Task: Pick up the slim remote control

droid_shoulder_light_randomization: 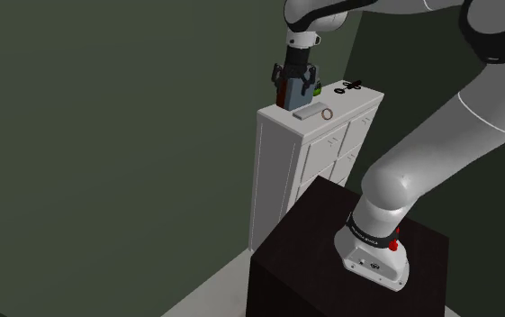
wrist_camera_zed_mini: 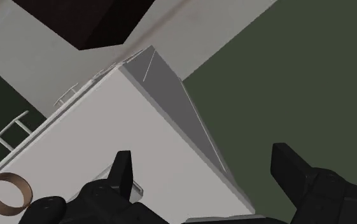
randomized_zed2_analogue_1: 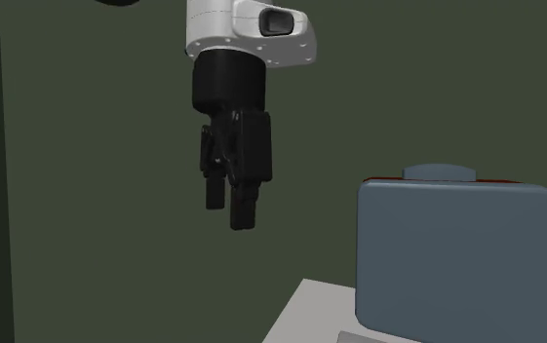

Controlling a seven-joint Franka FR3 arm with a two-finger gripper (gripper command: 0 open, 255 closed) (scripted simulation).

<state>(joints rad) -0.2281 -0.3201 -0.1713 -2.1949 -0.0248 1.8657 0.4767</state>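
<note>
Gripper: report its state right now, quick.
Gripper: open, fingers apart, holding nothing, above the corner of the white cabinet.

The claw [wrist_camera_zed_mini: 203, 154], spread wide, hangs above the white cabinet [wrist_camera_zed_mini: 107, 140], where a brown ring [wrist_camera_zed_mini: 6, 193] lies.

The arm [droid_shoulder_light_randomization: 439, 135] is arched from its base toward ten o'clock in the shoulder view; the gripper [randomized_zed2_analogue_1: 229, 216] is pointed toward six o'clock; its fingers [wrist_camera_zed_mini: 122, 167] are held apart, nothing clasped.
</note>
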